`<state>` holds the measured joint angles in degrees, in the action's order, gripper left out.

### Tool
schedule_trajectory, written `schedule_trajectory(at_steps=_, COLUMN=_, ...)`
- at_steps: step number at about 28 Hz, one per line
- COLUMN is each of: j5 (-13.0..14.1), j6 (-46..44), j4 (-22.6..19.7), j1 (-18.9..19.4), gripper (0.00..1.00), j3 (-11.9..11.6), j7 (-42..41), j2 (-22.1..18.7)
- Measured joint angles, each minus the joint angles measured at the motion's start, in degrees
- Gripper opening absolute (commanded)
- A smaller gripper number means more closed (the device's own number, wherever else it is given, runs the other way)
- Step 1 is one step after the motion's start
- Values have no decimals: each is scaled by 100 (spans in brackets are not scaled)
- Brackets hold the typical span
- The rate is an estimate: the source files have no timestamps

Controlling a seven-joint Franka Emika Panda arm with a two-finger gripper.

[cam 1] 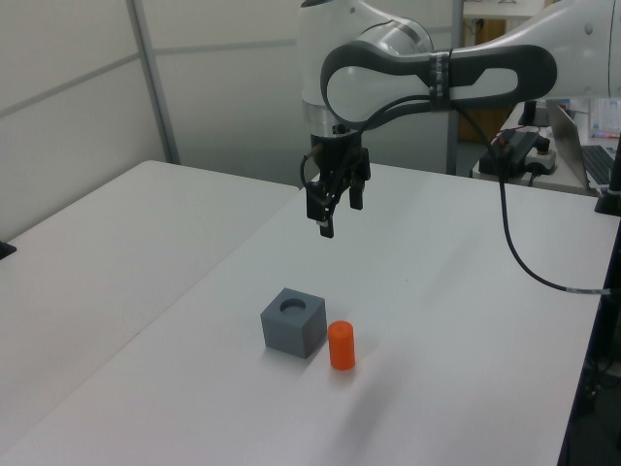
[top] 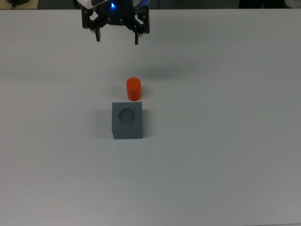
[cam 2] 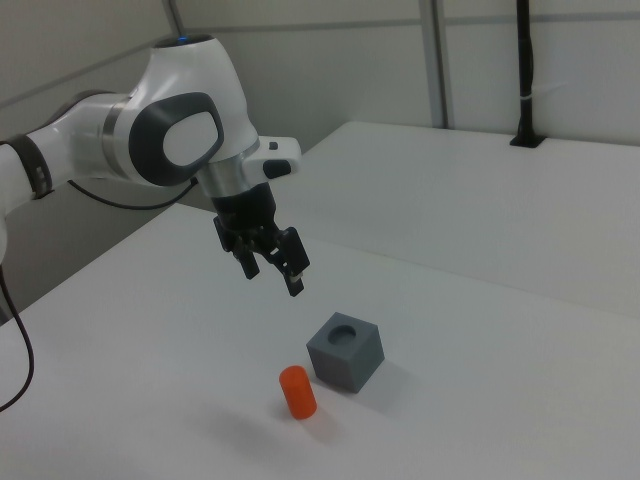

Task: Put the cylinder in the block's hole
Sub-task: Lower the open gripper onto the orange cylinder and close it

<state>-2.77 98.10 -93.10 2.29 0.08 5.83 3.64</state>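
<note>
Gripper point(top: 117, 37) hung above the white table point(top: 225, 141) with fingers spread wide and nothing between them. Orange cylinder point(top: 133, 89) stood upright on the table just beside the grey block point(top: 127, 121), apart from the gripper. Hole point(top: 127, 115) on the block's top face lay unfilled

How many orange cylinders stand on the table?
1. The cylinder stands upright on the white table, beside the grey block and apart from it. No other is visible in any view.
</note>
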Motion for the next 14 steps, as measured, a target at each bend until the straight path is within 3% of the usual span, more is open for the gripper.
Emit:
schedule_trajectory(at_steps=5, j5=1, j6=-39, j4=-119, j1=0, gripper=100, j3=0, j7=-18, j2=20)
schedule_trajectory(at_steps=14, j5=2, j6=716, j4=-960, j1=1, gripper=100, j3=-1, j7=-122, j2=156)
